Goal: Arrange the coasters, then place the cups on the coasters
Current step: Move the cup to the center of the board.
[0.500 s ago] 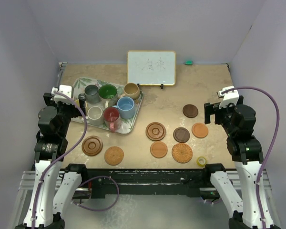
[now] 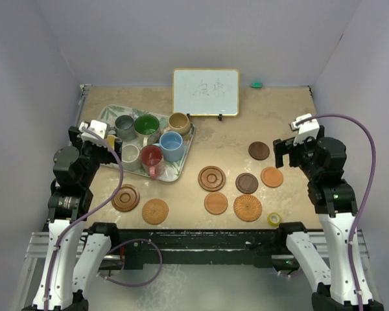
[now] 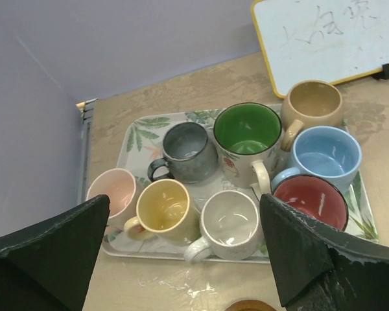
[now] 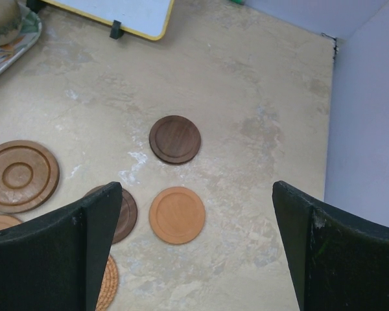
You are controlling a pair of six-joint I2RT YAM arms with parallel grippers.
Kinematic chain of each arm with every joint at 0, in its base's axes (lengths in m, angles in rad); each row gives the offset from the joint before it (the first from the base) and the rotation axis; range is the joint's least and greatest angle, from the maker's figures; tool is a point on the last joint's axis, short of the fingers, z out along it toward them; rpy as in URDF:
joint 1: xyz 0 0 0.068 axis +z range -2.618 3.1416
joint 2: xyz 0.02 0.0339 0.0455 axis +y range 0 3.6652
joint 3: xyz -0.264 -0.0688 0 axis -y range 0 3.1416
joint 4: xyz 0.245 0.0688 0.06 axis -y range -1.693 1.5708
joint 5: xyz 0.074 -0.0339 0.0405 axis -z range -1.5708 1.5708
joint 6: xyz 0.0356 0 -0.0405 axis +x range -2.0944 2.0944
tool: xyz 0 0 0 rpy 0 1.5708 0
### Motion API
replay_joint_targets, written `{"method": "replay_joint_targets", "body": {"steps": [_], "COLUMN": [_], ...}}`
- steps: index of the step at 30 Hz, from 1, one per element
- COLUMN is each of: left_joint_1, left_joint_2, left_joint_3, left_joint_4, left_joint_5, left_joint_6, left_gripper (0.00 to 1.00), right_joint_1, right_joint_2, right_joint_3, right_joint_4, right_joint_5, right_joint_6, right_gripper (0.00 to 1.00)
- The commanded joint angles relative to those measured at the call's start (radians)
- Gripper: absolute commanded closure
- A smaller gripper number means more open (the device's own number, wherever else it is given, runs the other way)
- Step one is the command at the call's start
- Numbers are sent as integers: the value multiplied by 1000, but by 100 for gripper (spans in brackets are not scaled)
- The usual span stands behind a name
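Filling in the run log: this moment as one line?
left gripper: open, by leaf-patterned tray | right gripper: open, by round brown and orange coasters | eight ceramic mugs: all on tray | coasters: all bare, on table

Beige table point(image 2: 279, 116), leaf-patterned tray point(image 2: 180, 167); eight coasters point(image 2: 211, 178), whiteboard point(image 2: 205, 92), yellow tape roll point(image 2: 273, 219)

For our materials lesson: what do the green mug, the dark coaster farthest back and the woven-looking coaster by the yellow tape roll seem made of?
Green mug: likely glazed ceramic; glossy, with highlights inside.
Dark coaster: probably wood, matte, with a raised rim.
Woven coaster: perhaps rattan or similar fibre; radial weave pattern, too small to be sure.
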Motion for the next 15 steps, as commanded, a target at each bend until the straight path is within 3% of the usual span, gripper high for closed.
{"method": "replay_joint_targets", "body": {"steps": [1,9,15], "left_joint_1": [0,0,0], "left_joint_2": [20,83,89], "left_joint_3": [6,-6,-12], "left_joint_4": [-3,-87,-240], "left_joint_5": [122,234,292], "left_joint_6": [50,170,351], "left_gripper": [6,4,2], "right_joint_1": [-5,-5,-5], "right_joint_2": [36,73,50], "right_joint_3": [29,-46,-93], "right_joint_4": [15,35,38], "right_joint_5": [-113,-147,-145], "right_joint_6": [-41,-68,-78], "right_gripper": [0,0,0]}}
